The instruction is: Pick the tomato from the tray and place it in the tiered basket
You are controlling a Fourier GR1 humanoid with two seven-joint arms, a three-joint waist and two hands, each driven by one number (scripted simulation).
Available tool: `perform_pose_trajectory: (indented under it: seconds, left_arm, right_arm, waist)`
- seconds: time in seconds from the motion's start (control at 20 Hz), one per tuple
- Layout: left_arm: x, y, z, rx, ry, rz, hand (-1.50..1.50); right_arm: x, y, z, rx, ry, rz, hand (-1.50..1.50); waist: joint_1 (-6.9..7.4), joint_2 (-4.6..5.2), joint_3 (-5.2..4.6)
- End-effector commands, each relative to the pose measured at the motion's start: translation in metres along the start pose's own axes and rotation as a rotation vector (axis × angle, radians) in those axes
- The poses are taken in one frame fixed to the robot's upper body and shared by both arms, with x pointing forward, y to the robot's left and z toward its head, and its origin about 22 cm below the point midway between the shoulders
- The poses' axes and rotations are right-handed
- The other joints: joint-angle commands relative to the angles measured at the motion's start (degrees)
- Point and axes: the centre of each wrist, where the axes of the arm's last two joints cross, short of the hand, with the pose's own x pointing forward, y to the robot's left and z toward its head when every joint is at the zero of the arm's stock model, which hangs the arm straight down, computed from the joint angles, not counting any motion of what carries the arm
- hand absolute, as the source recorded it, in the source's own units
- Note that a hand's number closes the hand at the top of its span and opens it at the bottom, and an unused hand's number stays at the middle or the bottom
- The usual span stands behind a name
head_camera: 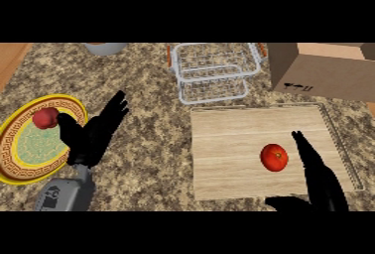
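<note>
From above, the red tomato (274, 157) lies on the wooden tray (234, 149), a bit right of the middle, and the right hand (316, 173) is just beside it on the right with its fingers straight and its thumb out, holding nothing. The wire basket (215, 72) stands behind the tray on the speckled table (150, 114), next to a brown box (326, 69). The left hand (92, 134) rests at the left with its fingers spread, by a yellow plate (15, 158) with a small red thing (45, 118) on it.
</note>
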Motion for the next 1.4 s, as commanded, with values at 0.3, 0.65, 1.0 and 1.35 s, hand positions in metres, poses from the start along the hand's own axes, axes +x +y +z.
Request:
perform_pose_trajectory:
  seconds: [0.3,0.65,1.0,1.35]
  left_arm:
    - [0.004,-0.001,0.007,-0.016,-0.013,-0.001,0.00]
    - [-0.021,-0.003,-0.001,-0.006,0.004,0.012,0.00]
    - [0.008,-0.010,-0.018,-0.015,0.006,0.008,0.00]
    - [-0.009,-0.002,-0.002,0.010,-0.016,0.003,0.00]
  right_arm:
    - [-0.021,0.022,-0.029,-0.003,0.021,-0.054,-1.50]
    - [-0.021,0.038,-0.044,0.015,0.029,-0.030,-1.50]
    - [-0.017,0.059,-0.052,0.119,-0.046,-0.025,1.50]
    - [-0.012,0.064,-0.047,0.052,-0.159,-0.022,1.50]
  waist:
    - [0.08,-0.01,0.00]
    - [0.09,0.04,-0.01]
    - [0.21,0.13,0.02]
    - [0.14,0.03,0.00]
